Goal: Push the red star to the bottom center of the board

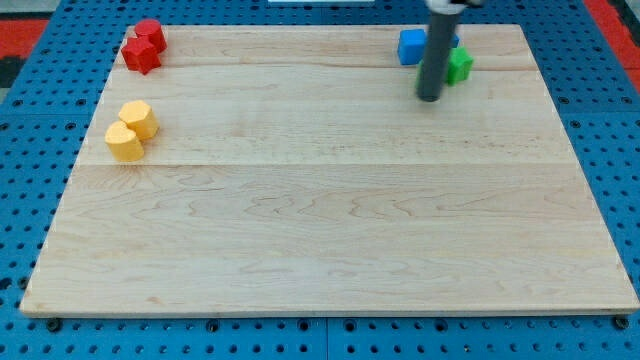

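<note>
Two red blocks touch each other at the board's top left corner. The lower one looks like the red star [139,55]; the other red block [151,34] sits just above and to its right. My tip [428,97] rests on the board at the top right, far from the red blocks. It is just below a blue block [410,47] and left of a green block [460,65]. The rod hides part of both of them.
Two yellow blocks touch on the left side of the wooden board [330,250], one [139,118] above the other [124,143]. A blue pegboard [30,180] surrounds the board.
</note>
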You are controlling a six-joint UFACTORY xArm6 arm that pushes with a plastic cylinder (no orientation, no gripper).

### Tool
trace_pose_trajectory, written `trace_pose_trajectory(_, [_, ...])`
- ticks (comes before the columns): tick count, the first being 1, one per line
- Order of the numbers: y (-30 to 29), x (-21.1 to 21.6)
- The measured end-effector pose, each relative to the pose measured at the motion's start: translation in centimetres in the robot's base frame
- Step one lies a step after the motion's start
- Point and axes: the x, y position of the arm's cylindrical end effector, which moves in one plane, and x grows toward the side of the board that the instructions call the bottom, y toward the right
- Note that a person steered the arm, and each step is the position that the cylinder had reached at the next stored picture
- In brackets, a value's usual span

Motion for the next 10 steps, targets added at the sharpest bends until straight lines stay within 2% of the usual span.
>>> trace_pose_trajectory(2, [1.0, 1.8])
trace_pose_trajectory(5, [1.3, 1.7])
trace_pose_trajectory(7, [-7.2, 6.8])
trace_pose_trajectory(9, [-14.2, 7.1])
trace_pose_trajectory(10, [-15.8, 7.1])
